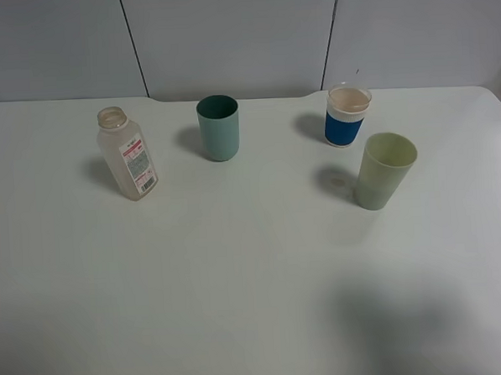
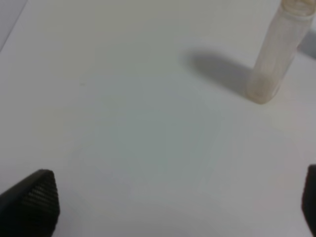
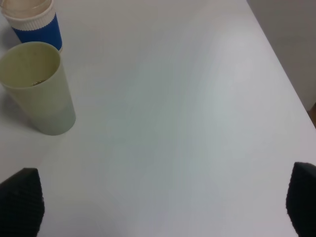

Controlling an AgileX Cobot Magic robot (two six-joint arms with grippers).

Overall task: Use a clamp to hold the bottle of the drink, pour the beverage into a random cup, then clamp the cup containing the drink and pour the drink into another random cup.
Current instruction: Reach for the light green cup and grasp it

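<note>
Exterior cam: mounted high at the near side of the table [image 1: 255, 280], tilted down, facing the back wall [image 1: 226, 37]. It sits far enough off to take in almost the whole top.

Left wrist cam: low over the table, close, looking obliquely toward the bottle [image 2: 273, 54].

Right wrist cam: low and close, looking toward the pale cup [image 3: 38, 89] and blue cup [image 3: 37, 22], with a table edge in frame.

Overlap: the exterior view shares the bottle with the left wrist view and both cups with the right wrist view.

One bottle [image 1: 128, 156] stands on the bench [image 1: 255, 280]. There are three cups in all: one teal cup [image 1: 219, 128], one blue-banded cup [image 1: 347, 115], one pale green cup [image 1: 384, 170].
</note>
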